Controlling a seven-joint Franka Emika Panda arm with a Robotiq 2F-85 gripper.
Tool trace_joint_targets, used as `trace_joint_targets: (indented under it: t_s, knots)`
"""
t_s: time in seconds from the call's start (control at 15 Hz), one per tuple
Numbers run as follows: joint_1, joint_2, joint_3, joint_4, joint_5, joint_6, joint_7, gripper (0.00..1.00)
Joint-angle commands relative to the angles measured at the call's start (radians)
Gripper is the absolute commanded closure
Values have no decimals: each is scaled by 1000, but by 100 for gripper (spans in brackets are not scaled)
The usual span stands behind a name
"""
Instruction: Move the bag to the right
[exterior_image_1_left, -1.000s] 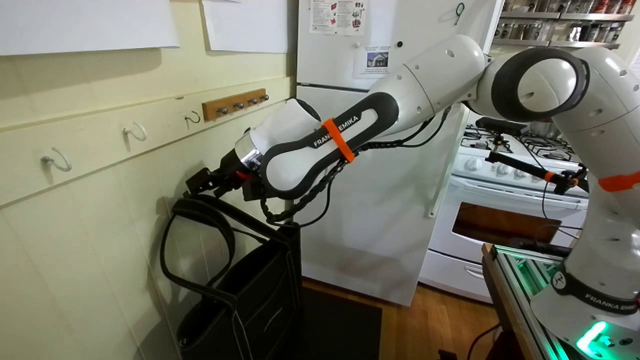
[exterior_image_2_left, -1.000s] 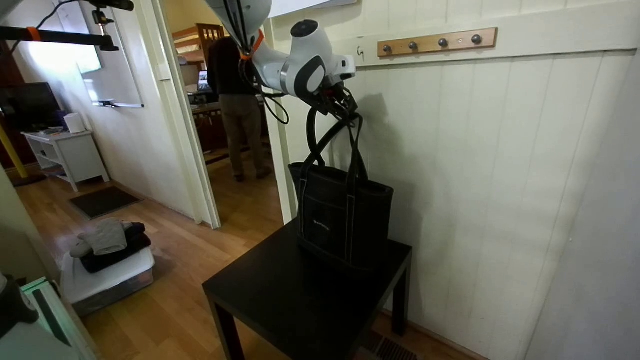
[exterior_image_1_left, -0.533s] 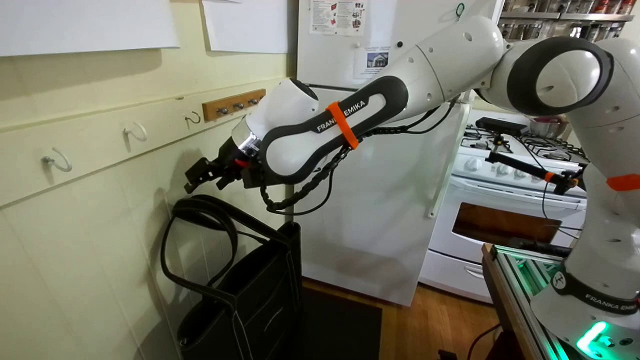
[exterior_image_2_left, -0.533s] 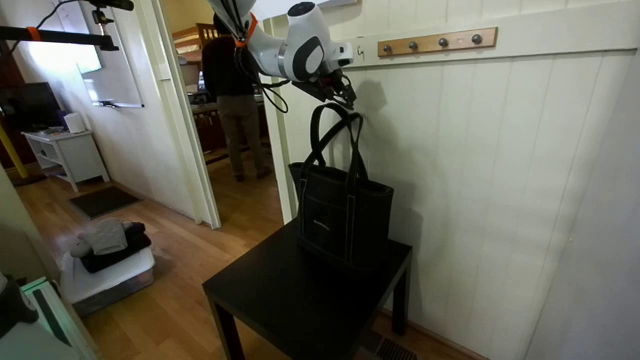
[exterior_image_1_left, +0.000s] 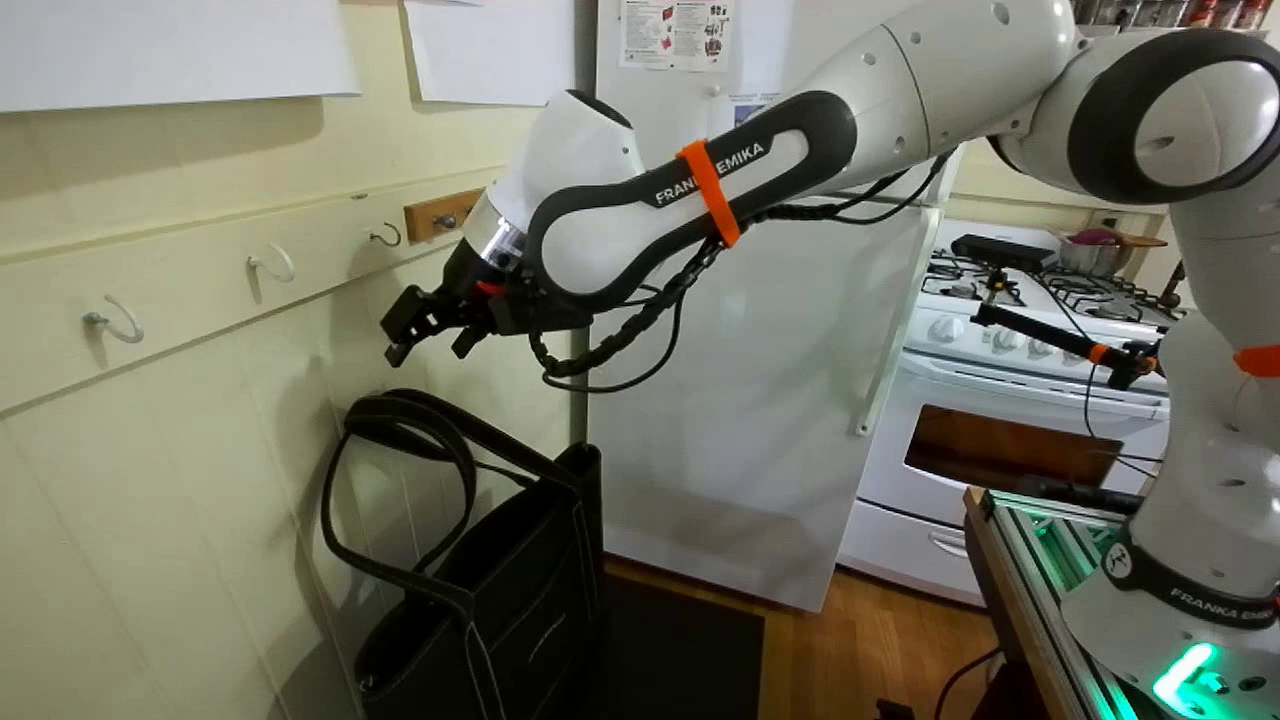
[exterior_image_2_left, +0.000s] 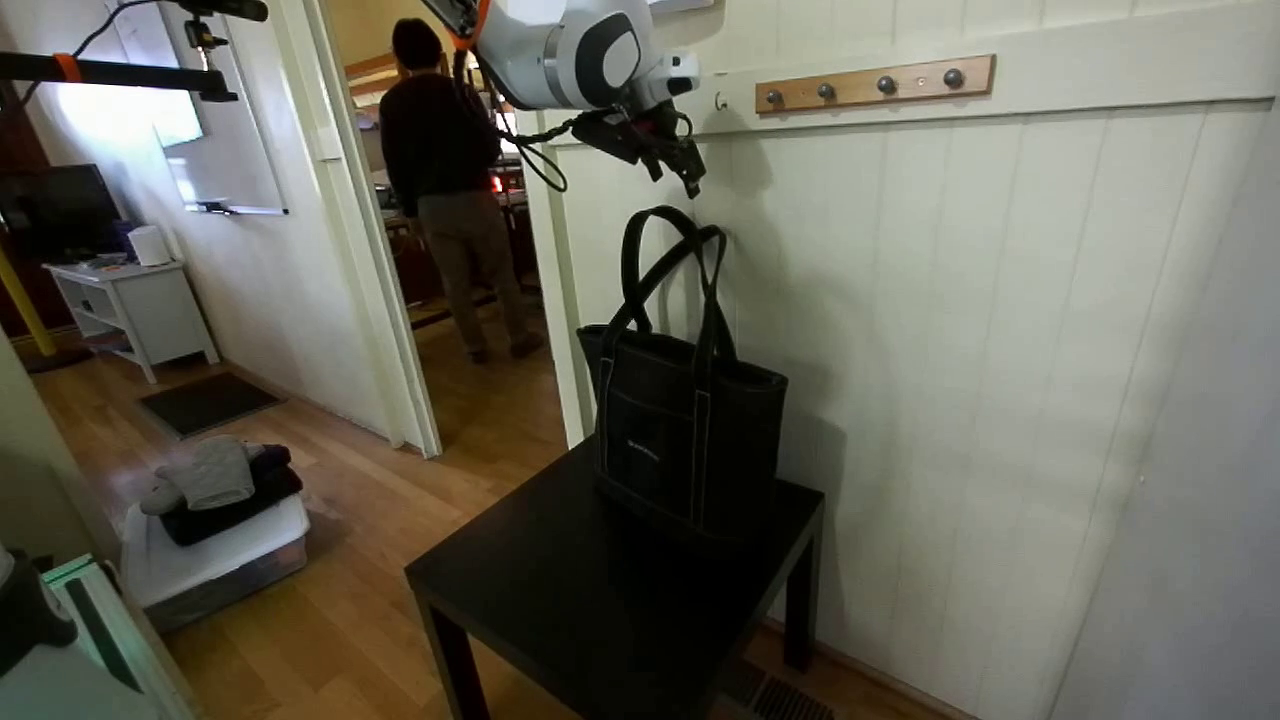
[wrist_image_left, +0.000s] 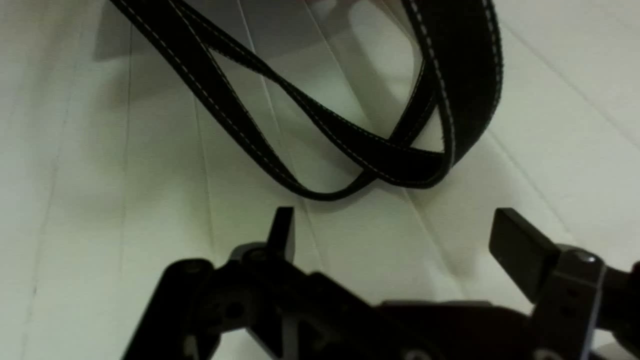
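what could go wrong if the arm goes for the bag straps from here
The gripper is open and holds nothing. In the wrist view the straps cross each other, so it may catch only one and tilt the bag.

The straps stand up in loops, so a clumsy approach could fold them down, harder to grab.

The bag stands on the wall side of the table, so a crooked pull might rub it along the wall.
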Motion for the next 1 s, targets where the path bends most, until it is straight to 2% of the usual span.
trace_joint_targets:
  t_s: [0.0, 0.13, 0.53, 0.93]
  knots:
    - [38, -86, -53, -74, -56, -81, 79, 0]
    - [58, -118, -86, -100, -103, -110, 125, 0]
    - [52, -205, -81, -179, -165, -173, 165, 0]
    - [13, -308, -20, -290, -168, -195, 19, 0]
